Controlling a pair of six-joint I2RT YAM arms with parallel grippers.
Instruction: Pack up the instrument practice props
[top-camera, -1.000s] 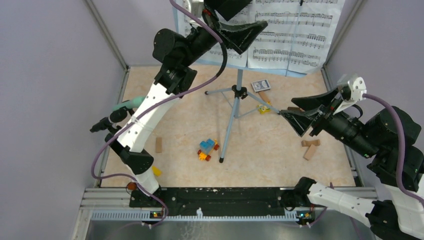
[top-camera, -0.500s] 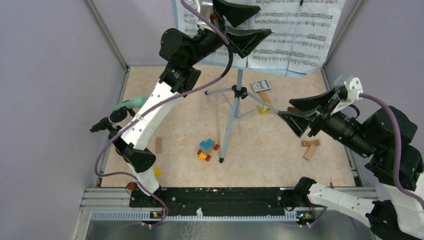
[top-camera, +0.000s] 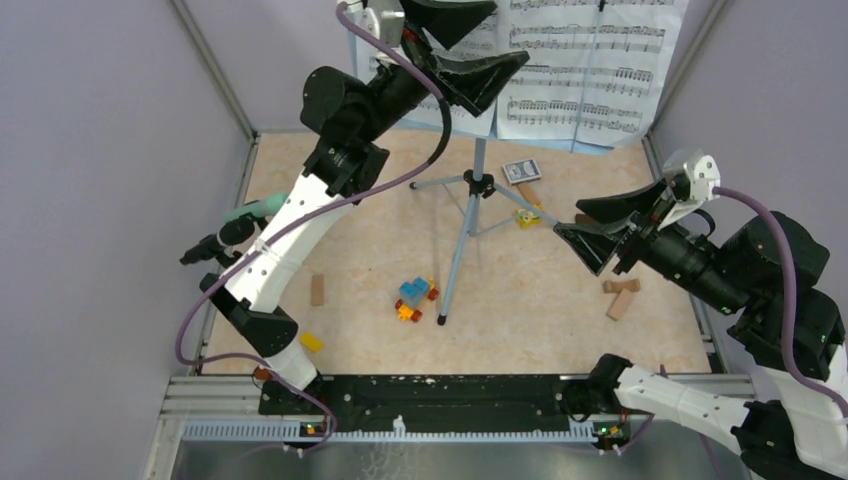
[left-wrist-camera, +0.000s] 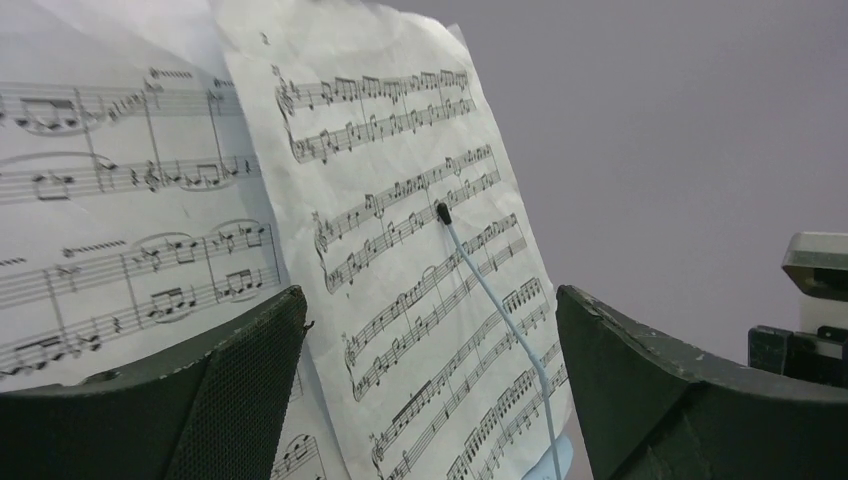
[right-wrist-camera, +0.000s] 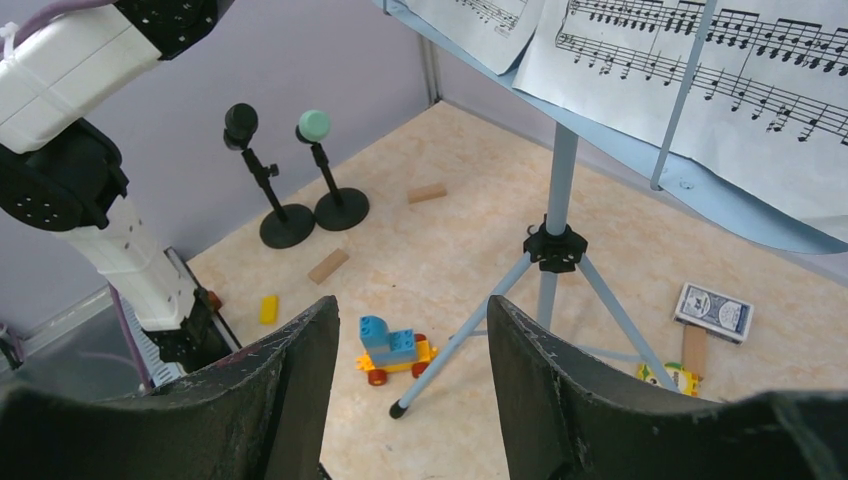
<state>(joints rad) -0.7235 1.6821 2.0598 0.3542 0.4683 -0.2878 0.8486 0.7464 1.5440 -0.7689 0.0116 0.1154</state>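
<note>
The pale-blue music desk (top-camera: 560, 141) stands on a pale-blue tripod pole (top-camera: 478, 160) at the back, with white sheet-music pages (top-camera: 590, 70) on it. My left gripper (top-camera: 508, 35) is open, raised in front of the pages. In the left wrist view its jaws (left-wrist-camera: 430, 300) stand either side of a page (left-wrist-camera: 420, 200) held by a thin retainer wire (left-wrist-camera: 495, 305). My right gripper (top-camera: 567, 220) is open and empty, right of the tripod. The black microphone (right-wrist-camera: 240, 122) and the mint-green microphone (right-wrist-camera: 314, 125) stand in black round-based holders (right-wrist-camera: 287, 226) at the left wall.
A toy brick car (top-camera: 415, 298) lies by the front tripod foot. A yellow brick (top-camera: 311, 343) and a wooden block (top-camera: 317, 290) lie at the left. More wooden blocks (top-camera: 620, 295) lie at the right. A card deck (top-camera: 520, 170) lies behind the tripod. Walls enclose three sides.
My left gripper swung right along the pages, then back a little to the left, staying open. My right gripper drifted slightly left, still open.
</note>
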